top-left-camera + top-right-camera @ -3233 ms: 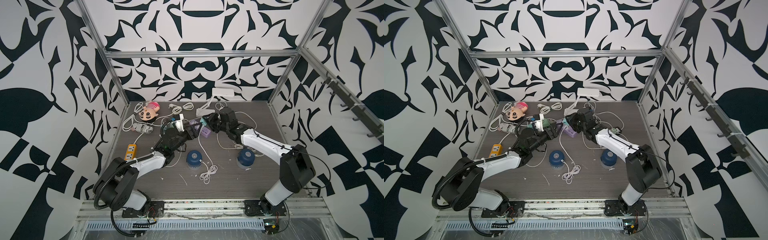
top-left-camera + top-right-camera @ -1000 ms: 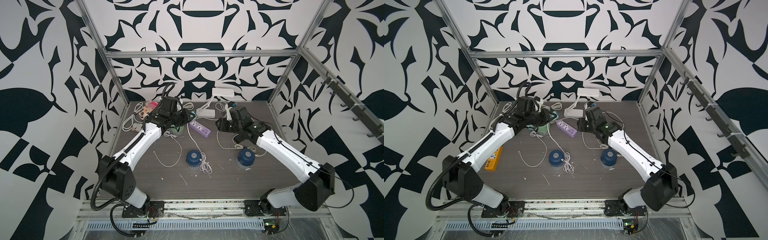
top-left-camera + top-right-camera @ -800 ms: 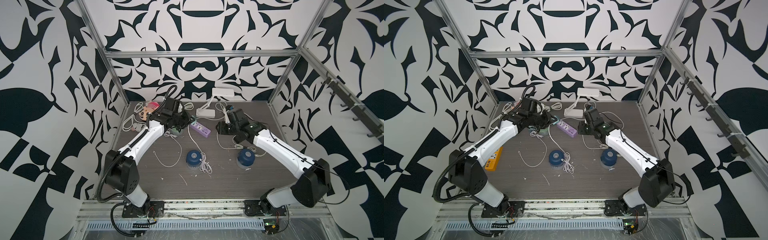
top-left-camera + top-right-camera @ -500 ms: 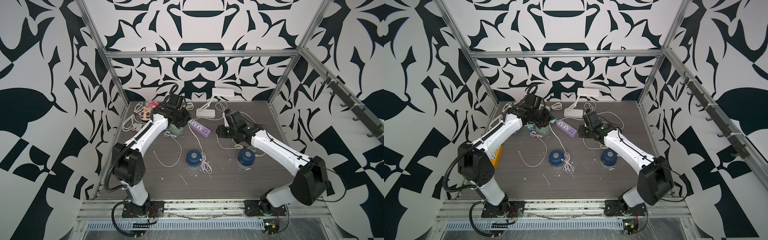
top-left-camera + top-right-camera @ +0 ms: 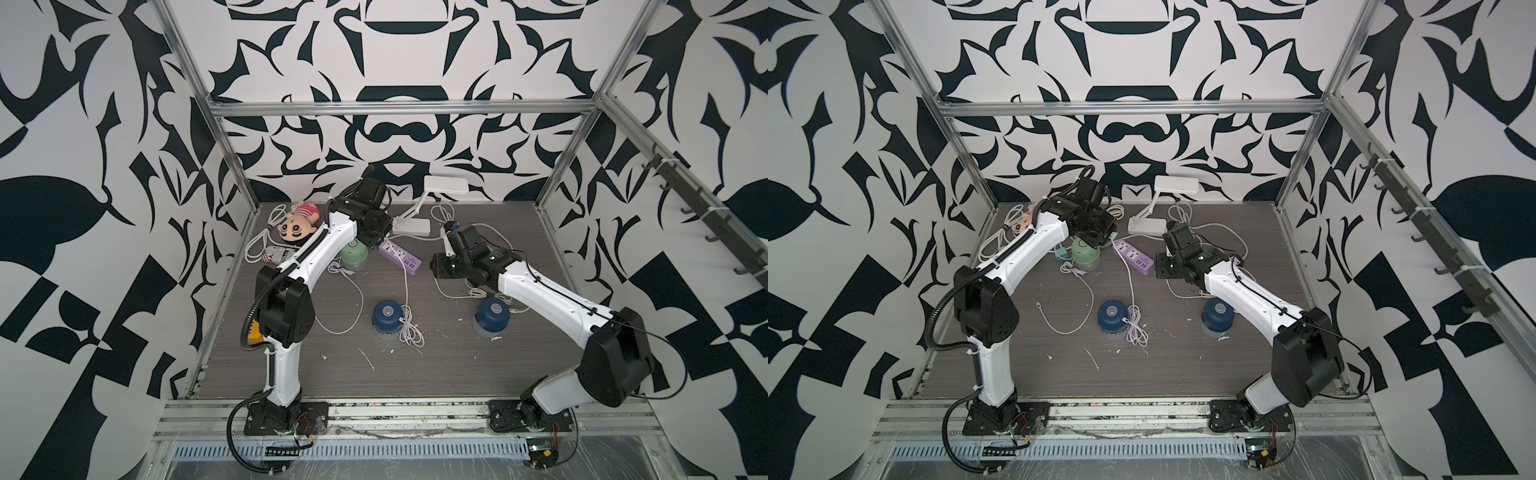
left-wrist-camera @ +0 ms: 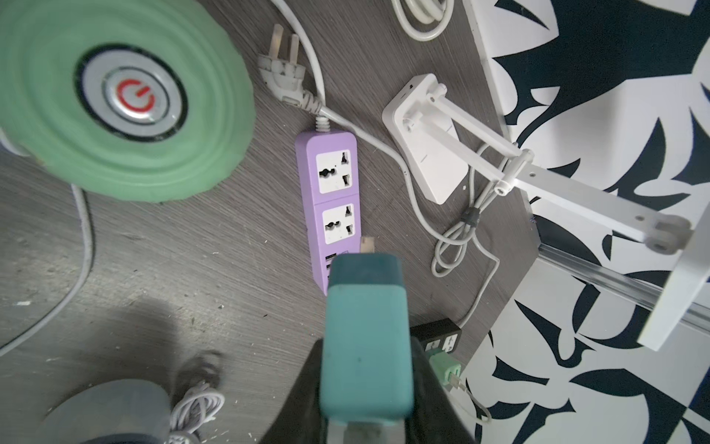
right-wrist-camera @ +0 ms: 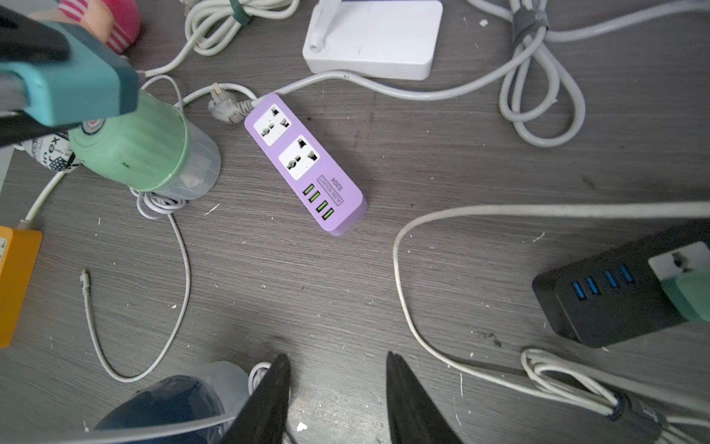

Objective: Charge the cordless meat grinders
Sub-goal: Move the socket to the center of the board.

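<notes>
From where I stand, little of the charging looks done. I take the purple power strip as my marker. A mains plug lies loose on the table just past its socket end, but it is on another cable, so I cannot tell whether the strip has power. Its four USB ports show empty in the right wrist view.

The mint green grinder stands upright just beside the strip, on the left arm's side. A thin white cable is bunched at its cup, and the cable's free end lies bare on the table. One navy grinder stands well apart from the strip, toward the robot's bases, with a coiled white lead touching it. The second navy grinder stands further toward the right arm. Whether either has a lead in its port I cannot tell. A black power strip, beyond the purple strip's USB end, carries a green adapter.

The left arm reaches far out with its wrist bent down. The left pincer is closed around a teal plug adapter, held in the air over the strip, close to the mint green grinder. The right arm stretches low from its base. The right pincer hovers off the strip's USB end, jaws parted and nothing between them, pointing down at bare table.
</notes>
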Motion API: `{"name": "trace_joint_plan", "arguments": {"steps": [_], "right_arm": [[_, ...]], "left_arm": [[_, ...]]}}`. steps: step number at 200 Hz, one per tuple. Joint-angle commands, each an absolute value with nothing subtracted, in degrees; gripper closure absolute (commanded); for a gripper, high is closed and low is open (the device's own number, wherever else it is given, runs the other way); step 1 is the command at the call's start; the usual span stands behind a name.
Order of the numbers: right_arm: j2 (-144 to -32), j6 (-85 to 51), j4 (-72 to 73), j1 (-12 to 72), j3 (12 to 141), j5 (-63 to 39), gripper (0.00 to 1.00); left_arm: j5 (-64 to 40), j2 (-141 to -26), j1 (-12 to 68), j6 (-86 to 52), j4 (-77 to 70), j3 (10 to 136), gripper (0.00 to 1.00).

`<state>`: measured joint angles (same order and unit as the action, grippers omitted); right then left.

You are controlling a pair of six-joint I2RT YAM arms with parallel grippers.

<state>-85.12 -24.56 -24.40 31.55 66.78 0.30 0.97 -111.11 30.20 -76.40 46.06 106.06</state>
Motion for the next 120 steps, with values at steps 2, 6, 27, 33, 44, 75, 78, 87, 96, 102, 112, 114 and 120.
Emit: {"name": "trace_joint_plan", "arguments": {"steps": [2,6,27,33,44,75,78,87,96,102,112,114,120], "right_arm": [[-80.25,-20.1,-18.9,31.76,64.61,-0.38,0.54],[-79.79,-19.77,-18.46,31.79,64.29,-0.28,0.53],[-78.19,-19.38,-17.36,31.73,63.63,-1.64,0.53],[-77.93,-19.38,-17.09,31.79,63.63,-2.92,0.53],[-77.39,-19.85,-16.84,31.71,63.74,-5.48,0.55],[-75.52,-24.07,-13.14,30.6,62.7,-14.23,0.49],[-75.35,-24.85,-12.51,30.27,62.6,-15.25,0.46],[-75.07,-27.42,-10.33,29.46,62.24,-18.7,0.42],[-75.25,-30.73,-8.07,28.59,62.05,-22.51,0.4],[-75.47,-33.02,-6.4,28.08,62.01,-24.93,0.4],[-75.9,-36.97,-3.28,27.11,61.64,-28.32,0.4],[-75.97,-37.74,-3.0,27.02,61.55,-28.83,0.4],[-76.1,-40.04,-0.98,26.57,61.08,-30.2,0.4]], "left_arm": [[1.74,-103.46,30.93,-73.23,40.54,98.6,1.0],[1.14,-102.29,31.02,-71.98,39.23,97.11,1.0],[-2.8,-96.09,31.29,-63.1,31.27,88.36,1.0],[-5.12,-93.86,31.29,-59.67,26.73,84.76,1.0],[-10.2,-89.26,31.21,-54.64,17.18,76.93,1.0],[-19.67,-82.89,30.12,-46.09,6.43,67.07,1.0],[-20.42,-82.71,30.0,-45.44,6.34,66.94,1.0],[-23.36,-82.29,29.97,-43.69,4.93,66.07,1.0],[-26.91,-82.12,29.97,-42.4,1.82,65.06,1.0],[-27.69,-81.99,29.99,-41.9,0.66,64.56,1.0],[-26.47,-81.53,29.86,-42.06,-0.26,63.64,1.0],[-26.11,-81.44,29.74,-42.48,-0.55,63.48,1.0],[-25.31,-81.24,29.23,-44.17,-1.64,62.65,1.0]]}}
